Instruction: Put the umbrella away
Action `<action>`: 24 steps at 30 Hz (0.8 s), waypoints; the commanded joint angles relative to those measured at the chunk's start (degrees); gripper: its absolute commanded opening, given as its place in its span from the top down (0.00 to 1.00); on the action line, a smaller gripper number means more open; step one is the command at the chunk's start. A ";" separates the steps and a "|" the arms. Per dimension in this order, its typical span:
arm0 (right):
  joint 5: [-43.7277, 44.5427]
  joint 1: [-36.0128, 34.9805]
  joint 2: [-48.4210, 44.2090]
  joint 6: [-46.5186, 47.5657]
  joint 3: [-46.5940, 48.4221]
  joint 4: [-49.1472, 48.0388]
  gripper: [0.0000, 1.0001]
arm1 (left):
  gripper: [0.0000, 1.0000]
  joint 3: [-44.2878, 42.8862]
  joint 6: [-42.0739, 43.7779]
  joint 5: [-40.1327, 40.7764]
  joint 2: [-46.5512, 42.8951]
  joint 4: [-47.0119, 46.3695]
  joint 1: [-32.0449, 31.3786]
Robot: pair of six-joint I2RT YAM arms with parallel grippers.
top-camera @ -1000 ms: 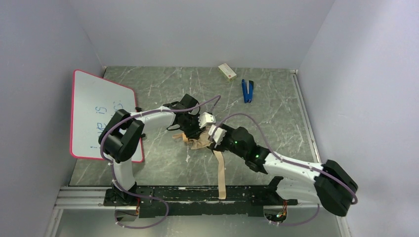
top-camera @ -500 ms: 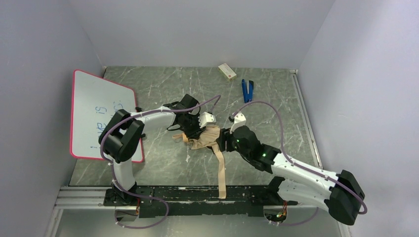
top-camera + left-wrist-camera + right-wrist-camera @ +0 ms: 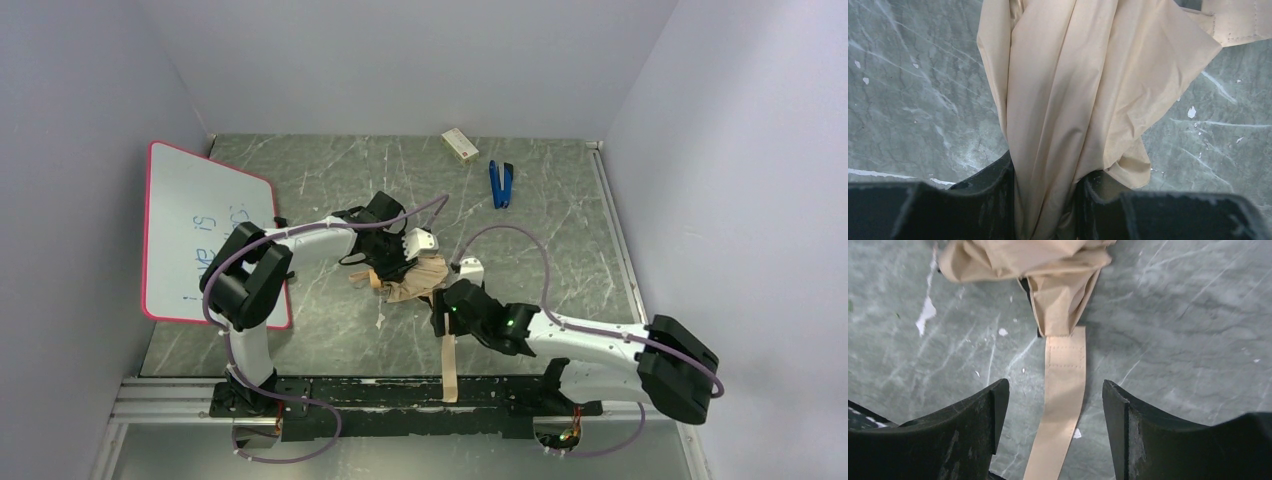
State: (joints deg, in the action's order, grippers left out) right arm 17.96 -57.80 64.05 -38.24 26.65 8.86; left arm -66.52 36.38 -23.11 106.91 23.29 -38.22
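Left claw (image 3: 1044,187) pinches umbrella (image 3: 1083,90); right claw (image 3: 1055,407) straddles its strap (image 3: 1064,380).

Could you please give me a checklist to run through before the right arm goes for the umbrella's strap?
1. Left pincer shut on the umbrella fabric: ok.
2. Right pincer open: ok.
3. Strap lined up in the right pincer's gap, lying flat on the table: ok.
4. Canopy gathered tight: not ok, folds sit loose.
5. Shaft collapsed: cannot tell, fabric hides it.
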 commanded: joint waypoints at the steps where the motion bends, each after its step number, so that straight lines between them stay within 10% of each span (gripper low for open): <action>1: 6.34 -4.34 4.53 -4.42 1.15 1.85 0.28 | 0.95 2.38 0.39 7.63 2.74 -0.35 -0.60; 8: 12.93 -6.57 10.70 -6.63 4.60 6.51 0.37 | 0.95 2.75 0.55 8.00 2.67 -0.74 -0.78; 24: 6.26 -11.54 13.24 -1.94 3.22 0.74 1.00 | 0.95 2.07 -1.36 9.44 3.26 -1.24 -0.87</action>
State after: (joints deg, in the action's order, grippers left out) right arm 27.53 -67.92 76.12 -41.93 30.35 12.40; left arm -65.98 35.94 -21.71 106.50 22.65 -38.76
